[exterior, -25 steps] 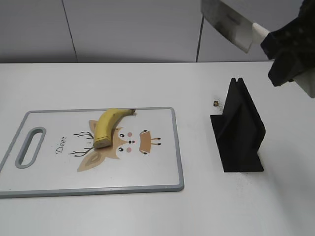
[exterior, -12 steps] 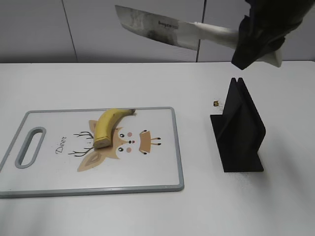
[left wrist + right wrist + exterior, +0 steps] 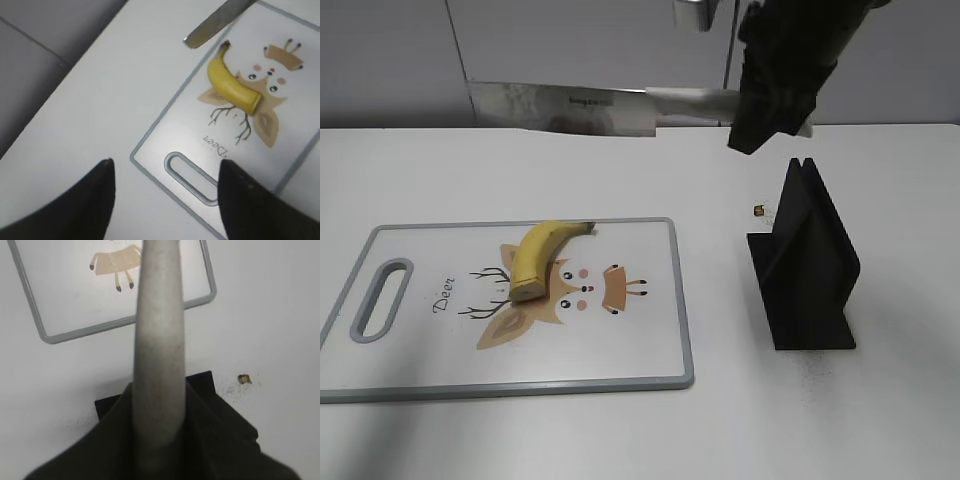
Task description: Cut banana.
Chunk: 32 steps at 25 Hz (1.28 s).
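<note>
The banana (image 3: 535,258) lies on the white cutting board (image 3: 420,345), its dark stem toward the back and its cut face toward the front. It also shows in the left wrist view (image 3: 231,82). My right gripper (image 3: 775,85) is shut on the handle of a cleaver (image 3: 565,108) and holds it high, with the blade pointing left above the table behind the board. In the right wrist view the cleaver (image 3: 157,335) runs out from the right gripper (image 3: 157,440). My left gripper (image 3: 166,162) is open and empty above the board's handle end.
A black knife stand (image 3: 808,265) stands on the table to the right of the board, under the right arm; it also shows in the right wrist view (image 3: 200,382). A small brown crumb (image 3: 758,210) lies beside it. A grey wall runs along the back.
My right arm has swung the cleaver leftward and lower. The blade has gone from tilted at the upper right to level, reaching over the table behind the board. The banana has not moved.
</note>
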Each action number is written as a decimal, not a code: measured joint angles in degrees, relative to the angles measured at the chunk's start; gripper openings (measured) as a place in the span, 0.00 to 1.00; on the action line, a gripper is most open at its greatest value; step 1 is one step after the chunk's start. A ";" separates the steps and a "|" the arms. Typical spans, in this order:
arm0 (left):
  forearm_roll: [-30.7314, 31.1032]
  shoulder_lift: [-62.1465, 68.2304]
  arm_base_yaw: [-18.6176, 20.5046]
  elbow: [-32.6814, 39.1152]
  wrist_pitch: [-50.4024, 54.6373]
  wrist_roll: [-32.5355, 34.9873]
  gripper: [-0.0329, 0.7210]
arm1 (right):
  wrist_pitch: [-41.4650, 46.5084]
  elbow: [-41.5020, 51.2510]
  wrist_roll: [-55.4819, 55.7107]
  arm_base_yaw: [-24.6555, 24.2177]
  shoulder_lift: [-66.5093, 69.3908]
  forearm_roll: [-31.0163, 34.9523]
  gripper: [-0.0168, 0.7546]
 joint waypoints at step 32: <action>3.10 26.99 -10.55 -5.65 4.71 15.36 0.69 | -5.19 -2.01 -12.98 3.94 9.03 6.02 0.23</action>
